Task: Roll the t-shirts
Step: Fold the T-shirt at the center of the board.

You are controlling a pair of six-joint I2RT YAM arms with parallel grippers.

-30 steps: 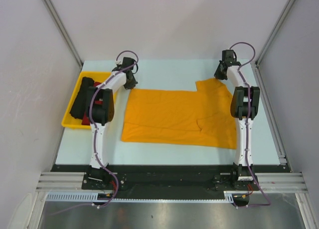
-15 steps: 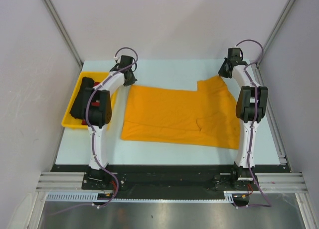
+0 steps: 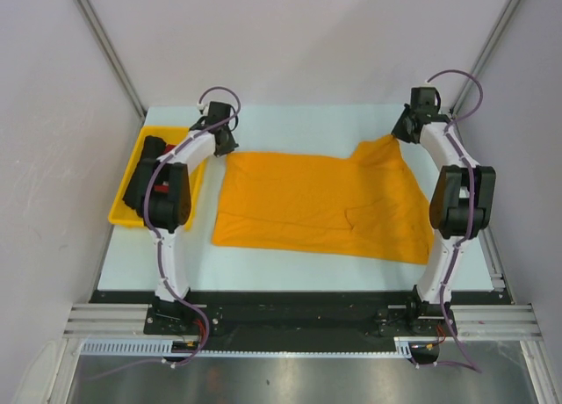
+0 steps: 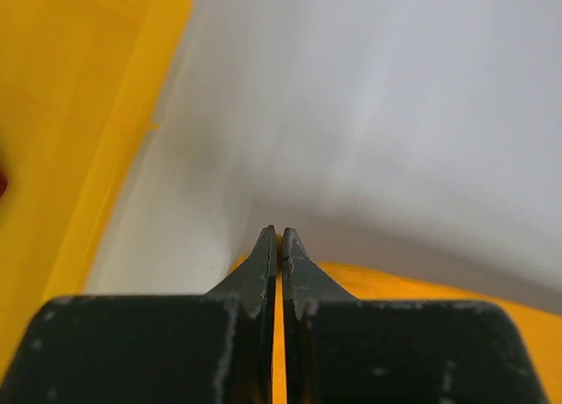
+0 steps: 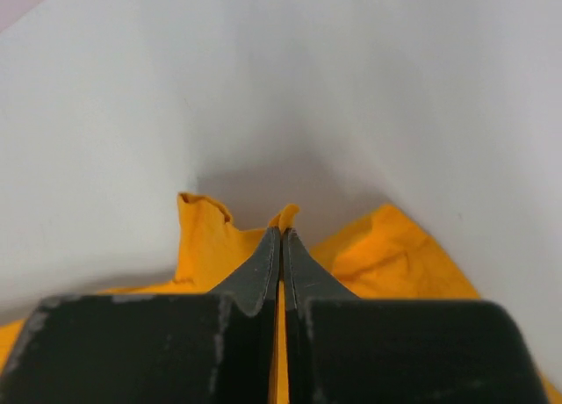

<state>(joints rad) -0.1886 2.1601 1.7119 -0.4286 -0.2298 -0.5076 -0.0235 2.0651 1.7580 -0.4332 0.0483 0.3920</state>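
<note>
Reaching forward, left end effector (image 4: 278, 234) and right end effector (image 5: 281, 234) clamped on orange t-shirt (image 3: 316, 202).

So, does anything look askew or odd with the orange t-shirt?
The orange t-shirt lies mostly flat, but its far right corner is bunched into a wrinkled peak where the right gripper pinches it. The far left corner, pinched by the left gripper, looks smoother. Nothing appears spilled or damaged.

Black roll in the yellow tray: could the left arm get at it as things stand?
Probably not yet. The tray holding the black roll lies beside that arm, nothing between, but the left tool is shut on a corner of the orange t-shirt and must let go first.
</note>
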